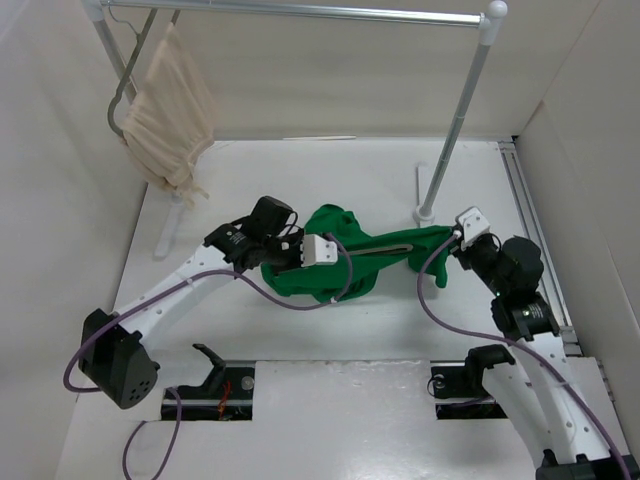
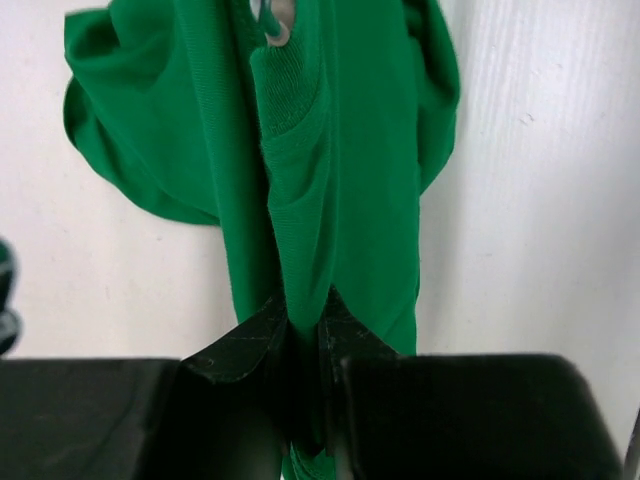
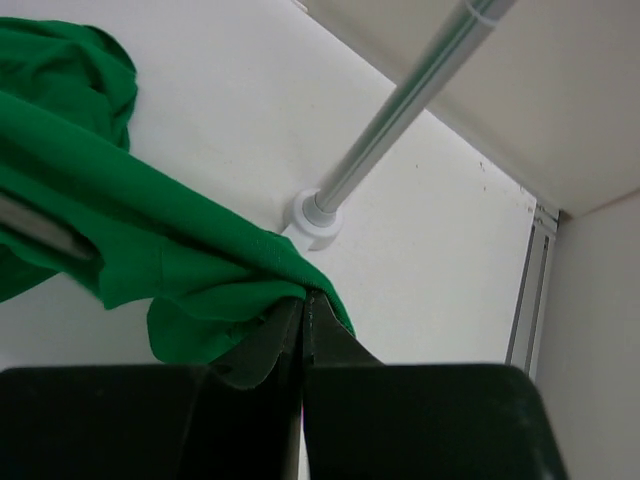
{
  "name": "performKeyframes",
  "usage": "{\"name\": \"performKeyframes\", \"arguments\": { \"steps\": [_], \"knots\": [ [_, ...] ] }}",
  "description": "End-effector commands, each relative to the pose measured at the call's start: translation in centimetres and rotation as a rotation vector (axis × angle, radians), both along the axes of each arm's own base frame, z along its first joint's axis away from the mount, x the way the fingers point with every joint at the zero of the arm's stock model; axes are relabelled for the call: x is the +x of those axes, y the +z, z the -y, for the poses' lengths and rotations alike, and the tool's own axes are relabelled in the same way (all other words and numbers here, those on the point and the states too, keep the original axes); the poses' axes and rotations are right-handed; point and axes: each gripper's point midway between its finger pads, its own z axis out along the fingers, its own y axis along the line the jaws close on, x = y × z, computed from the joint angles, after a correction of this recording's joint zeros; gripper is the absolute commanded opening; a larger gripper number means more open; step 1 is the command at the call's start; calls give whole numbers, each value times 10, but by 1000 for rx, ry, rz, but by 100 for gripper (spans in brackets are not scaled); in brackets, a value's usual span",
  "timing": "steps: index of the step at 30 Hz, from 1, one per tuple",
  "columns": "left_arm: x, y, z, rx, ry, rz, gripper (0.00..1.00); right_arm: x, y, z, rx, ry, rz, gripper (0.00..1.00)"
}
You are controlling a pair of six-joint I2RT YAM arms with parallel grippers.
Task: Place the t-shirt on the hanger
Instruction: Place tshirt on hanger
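Note:
The green t-shirt (image 1: 340,272) lies bunched and stretched across the middle of the table. A thin bar of the hanger (image 1: 387,250) shows along the cloth's right half, and it appears as a blurred grey bar (image 3: 40,232) in the right wrist view. My left gripper (image 1: 298,262) is at the shirt's left part, shut on a thick fold of the green cloth (image 2: 300,200). A bit of grey metal (image 2: 275,22) peeks out at the far end of that fold. My right gripper (image 1: 452,238) is shut on the shirt's right edge (image 3: 200,270), holding it off the table.
A clothes rack stands at the back: its rail (image 1: 300,10) runs along the top and its right pole (image 1: 455,120) ends in a foot (image 1: 425,212) just behind my right gripper. A beige garment (image 1: 168,115) hangs at the rack's left end. Walls close in both sides.

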Motion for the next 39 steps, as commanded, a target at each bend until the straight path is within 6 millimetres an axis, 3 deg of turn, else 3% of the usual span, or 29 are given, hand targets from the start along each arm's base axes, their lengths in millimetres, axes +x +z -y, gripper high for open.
{"name": "performKeyframes", "arguments": {
  "steps": [1,7,11,14,18,21,24,26,29,31,34,35,39],
  "knots": [
    [14,12,-1,-26,137,2,0,-4,44,-7,-39,75,129,0],
    [30,22,2,-72,224,45,0,-11,41,-19,-59,160,84,0],
    [50,18,-13,-25,314,138,0,-10,51,-24,-53,187,88,0],
    [66,31,-22,-26,382,230,0,-7,49,-25,-61,199,46,0],
    [64,53,-19,-103,375,284,0,0,31,-27,-81,225,-37,0],
    [59,53,-16,-117,332,289,0,6,18,-26,-73,232,-96,0],
    [57,50,-18,-99,322,286,0,14,18,-32,-47,280,-125,0],
    [55,52,-20,-92,310,298,0,17,28,-41,-29,343,-124,0],
    [60,59,-25,-93,319,361,0,26,22,-50,-31,417,-201,0],
    [60,53,-29,-67,308,381,0,24,12,-55,-12,474,-278,0],
    [62,44,-39,0,290,425,0,17,28,-72,29,588,-278,0],
    [58,28,-43,53,260,405,0,19,40,-75,36,613,-256,0],
    [50,9,-41,83,195,392,0,15,57,-86,112,653,-247,0]
  ]
}}
